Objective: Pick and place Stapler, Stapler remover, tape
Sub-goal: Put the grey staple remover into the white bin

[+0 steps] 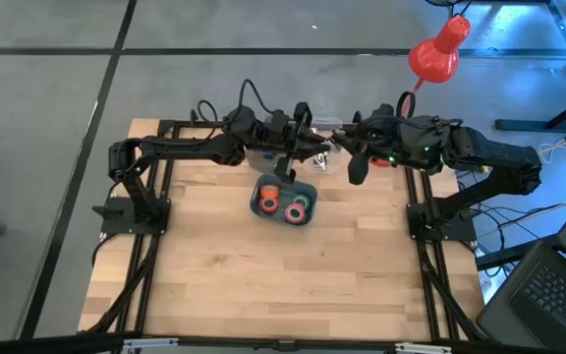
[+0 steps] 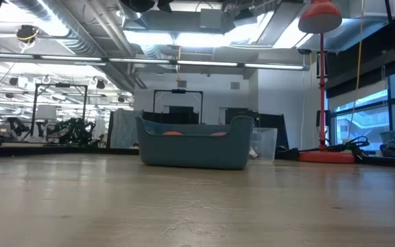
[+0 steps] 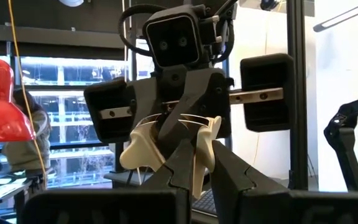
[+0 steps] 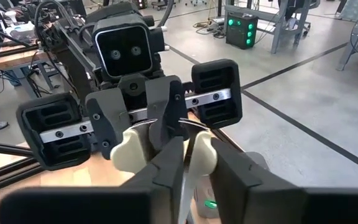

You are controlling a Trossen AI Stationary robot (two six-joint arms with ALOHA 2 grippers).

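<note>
the left claw sits closest in its own wrist view, pressed together on one end of the pale staple remover. facing it, the right claw seems to be pinching the other end. the remover hangs in the air between the two, its long axis running from claw to claw. the blue bin with the tape rolls lies just nearside of the meeting point, nearer the left arm. only the high view shows this offset. the low view shows the bin.
</note>
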